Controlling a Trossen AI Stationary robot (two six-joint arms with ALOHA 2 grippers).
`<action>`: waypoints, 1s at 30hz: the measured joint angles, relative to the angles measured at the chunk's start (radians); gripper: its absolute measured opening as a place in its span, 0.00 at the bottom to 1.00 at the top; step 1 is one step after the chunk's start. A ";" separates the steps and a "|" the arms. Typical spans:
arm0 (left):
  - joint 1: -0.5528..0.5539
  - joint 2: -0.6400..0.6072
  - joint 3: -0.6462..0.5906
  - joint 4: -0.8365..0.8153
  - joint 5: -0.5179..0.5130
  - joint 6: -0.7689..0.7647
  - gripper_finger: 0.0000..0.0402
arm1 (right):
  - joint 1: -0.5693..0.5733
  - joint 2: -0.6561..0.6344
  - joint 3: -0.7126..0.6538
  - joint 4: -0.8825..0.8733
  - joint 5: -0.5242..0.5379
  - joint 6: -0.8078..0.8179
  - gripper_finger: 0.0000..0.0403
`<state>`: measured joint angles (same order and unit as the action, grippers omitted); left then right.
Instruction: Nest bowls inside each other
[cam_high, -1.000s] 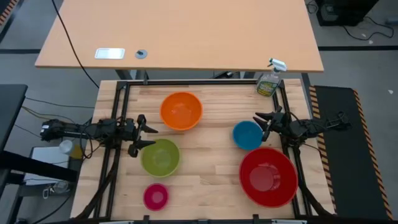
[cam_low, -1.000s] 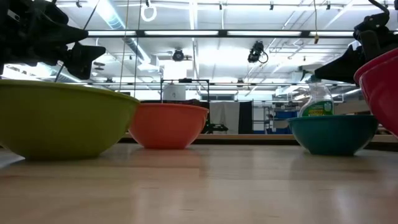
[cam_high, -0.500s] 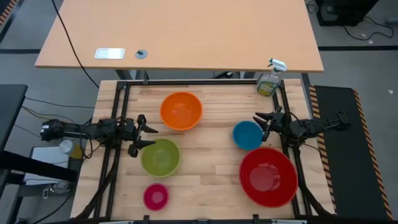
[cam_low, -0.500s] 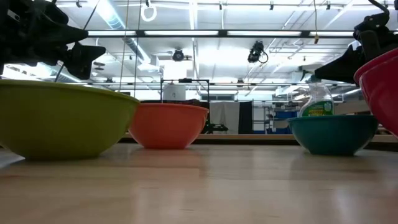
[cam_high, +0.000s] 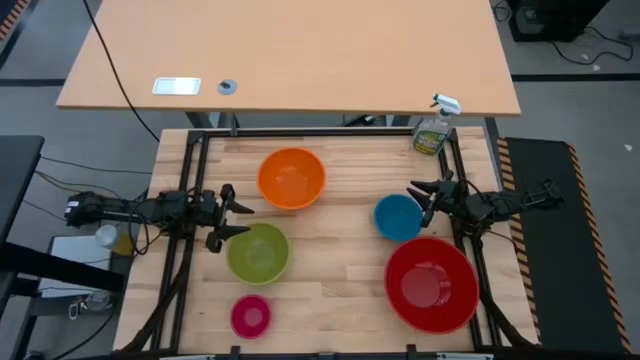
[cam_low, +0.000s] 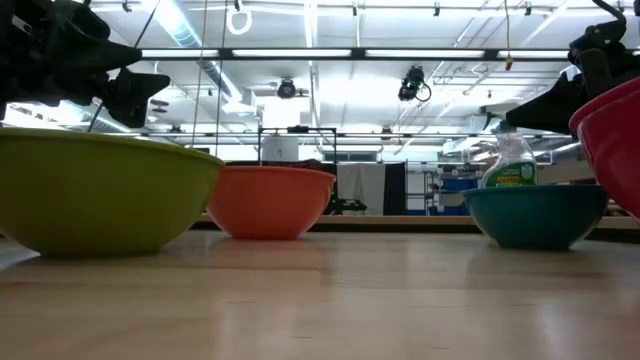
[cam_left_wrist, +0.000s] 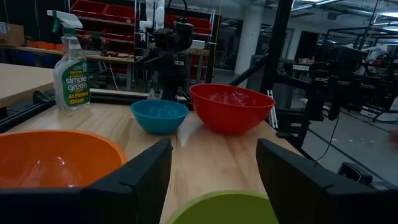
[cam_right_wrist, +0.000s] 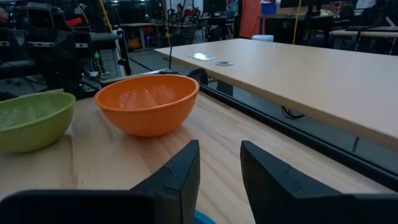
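Note:
Five bowls stand apart on the wooden table, each on its base: orange (cam_high: 291, 178) at the far middle, lime green (cam_high: 258, 252) left of centre, magenta (cam_high: 250, 315) near the front edge, blue (cam_high: 398, 217) right of centre, and red (cam_high: 431, 283) at the near right. My left gripper (cam_high: 242, 220) hovers open at the table's left side, level, just above the green bowl's far-left rim (cam_left_wrist: 224, 208). Beside the blue bowl's far-right rim, my right gripper (cam_high: 419, 194) hovers with a narrower gap (cam_right_wrist: 219, 168) and nothing between its fingers.
A green spray bottle (cam_high: 432, 130) stands at the far right corner. Black frame rails (cam_high: 190, 180) run along the table's left, right and far sides. A larger tan table (cam_high: 290, 50) lies beyond the far edge. Bare wood shows in the middle between the bowls.

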<state>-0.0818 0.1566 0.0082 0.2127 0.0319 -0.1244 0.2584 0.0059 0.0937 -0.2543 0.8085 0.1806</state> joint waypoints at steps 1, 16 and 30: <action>0.000 0.000 0.000 0.000 0.000 0.000 0.59 | 0.000 0.000 0.000 0.000 0.000 0.000 0.31; 0.000 0.000 0.000 0.109 -0.083 -0.110 0.59 | -0.003 0.004 0.000 0.209 0.156 0.030 0.31; 0.000 0.026 0.121 0.148 -0.117 -0.114 0.59 | -0.103 0.302 0.135 0.736 -0.248 -0.040 0.31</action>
<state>-0.0814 0.1826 0.1292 0.3610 -0.0853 -0.2388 0.1550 0.3081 0.2285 0.4814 0.5609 0.1406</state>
